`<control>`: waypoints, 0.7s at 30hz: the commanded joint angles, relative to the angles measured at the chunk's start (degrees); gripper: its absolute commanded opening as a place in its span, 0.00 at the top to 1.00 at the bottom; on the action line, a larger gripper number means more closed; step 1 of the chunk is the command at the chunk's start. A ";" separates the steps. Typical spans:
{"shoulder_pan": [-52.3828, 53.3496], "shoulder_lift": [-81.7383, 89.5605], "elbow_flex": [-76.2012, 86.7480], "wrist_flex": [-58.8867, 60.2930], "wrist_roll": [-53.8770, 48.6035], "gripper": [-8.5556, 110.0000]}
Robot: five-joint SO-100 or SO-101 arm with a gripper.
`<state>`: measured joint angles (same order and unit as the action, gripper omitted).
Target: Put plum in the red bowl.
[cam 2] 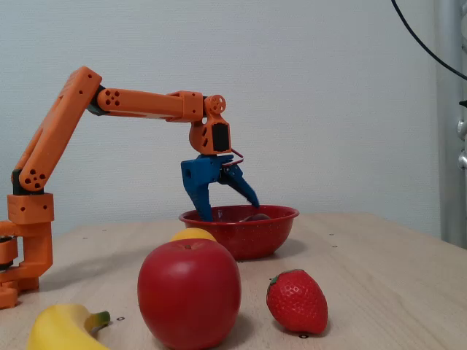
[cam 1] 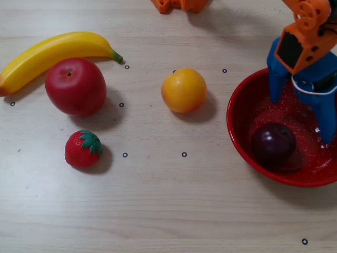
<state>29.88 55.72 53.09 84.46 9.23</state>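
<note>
From where I sit, the plum [cam 1: 273, 145] lies on the floor of the red bowl [cam 1: 239, 138], toward its near-left side in the overhead view, and nothing is touching it. My pincer [cam 1: 300, 117] hangs over the bowl with its blue fingers [cam 1: 276, 79] spread wide and empty, one tip near the far rim and the other reaching toward the right wall. I judge the placing step done and the release made; what is left is to lift the arm straight up clear of the rim, so a finger does not clip the bowl or nudge the fruit, then swing it away. In the fixed view the bowl wall hides nearly all of the plum; only a dark sliver [cam 2: 257, 216] shows above the rim, and I cannot tell from there how deep the fingertips sit. The overhead view cuts off the bowl's right edge and most of the arm. The apple [cam 1: 76, 86], orange fruit [cam 1: 184, 90], strawberry [cam 1: 83, 149] and banana [cam 1: 52, 52] sit on the tabletop [cam 1: 168, 200].
</note>
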 commanded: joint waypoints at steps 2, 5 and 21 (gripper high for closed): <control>-1.58 13.27 -7.65 2.02 -3.08 0.70; -2.99 19.51 -6.68 3.52 -4.48 0.77; -19.16 64.60 40.78 -12.92 -6.15 0.93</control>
<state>13.89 111.97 90.53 76.38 3.52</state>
